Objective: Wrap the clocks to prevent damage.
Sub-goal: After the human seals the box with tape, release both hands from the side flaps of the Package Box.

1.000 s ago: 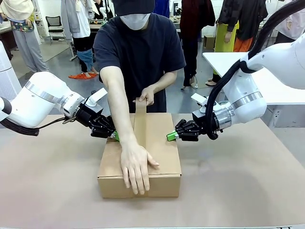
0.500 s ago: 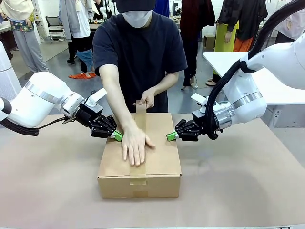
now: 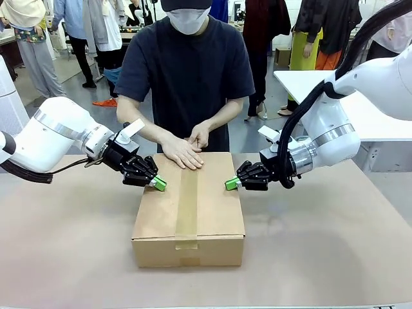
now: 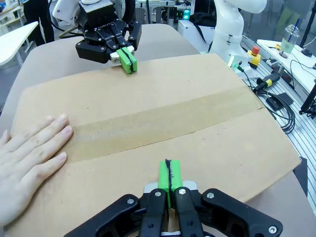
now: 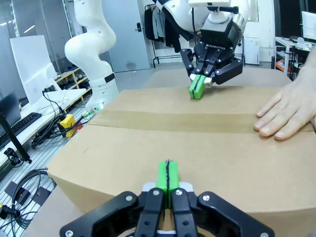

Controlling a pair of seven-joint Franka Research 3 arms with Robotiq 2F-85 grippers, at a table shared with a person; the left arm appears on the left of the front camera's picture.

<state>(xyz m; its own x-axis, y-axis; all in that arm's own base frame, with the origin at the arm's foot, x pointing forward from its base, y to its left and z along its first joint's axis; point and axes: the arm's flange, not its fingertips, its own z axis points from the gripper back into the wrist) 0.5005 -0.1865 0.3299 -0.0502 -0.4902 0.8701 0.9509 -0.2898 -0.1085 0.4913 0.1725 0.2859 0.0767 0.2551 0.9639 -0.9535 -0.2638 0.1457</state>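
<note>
You are looking along the left gripper (image 4: 168,174), its green pads pressing together on the cardboard box (image 4: 207,143). A tape strip (image 4: 163,118) is running across the lid. The person's hand (image 4: 27,165) is lying flat on it, and the right gripper (image 4: 127,58) is touching the far edge.

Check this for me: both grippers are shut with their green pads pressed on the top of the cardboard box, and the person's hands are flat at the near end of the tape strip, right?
Not quite. The person's hands rest at the far end of the tape strip, by the person, as the front view shows. The rest stands: the left gripper and right gripper are shut, pads on the cardboard box top.
</note>
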